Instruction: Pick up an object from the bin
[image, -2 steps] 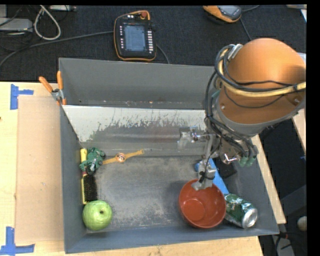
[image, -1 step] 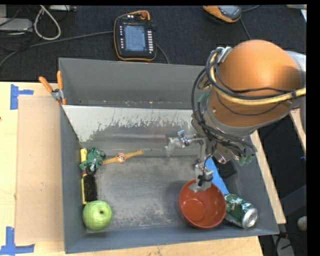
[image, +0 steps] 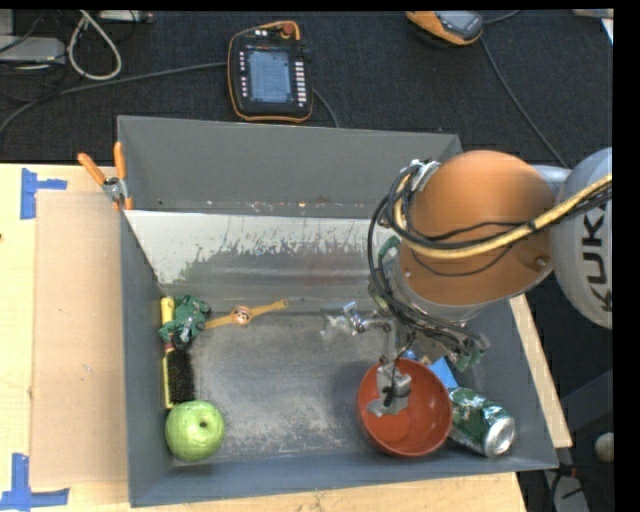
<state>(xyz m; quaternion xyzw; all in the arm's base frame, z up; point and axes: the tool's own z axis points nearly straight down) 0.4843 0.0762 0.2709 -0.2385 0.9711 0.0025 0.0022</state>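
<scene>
The red bowl (image: 430, 422) sits directly under the pincer (image: 391, 394), beside a crushed can (image: 483, 423).

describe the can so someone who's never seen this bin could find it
In the grey bin, go to the near right corner, where a red bowl sits under the hand. The can lies on its side just right of that bowl. Unlike the smooth round bowl, it is dented, shiny, green and silver.
</scene>
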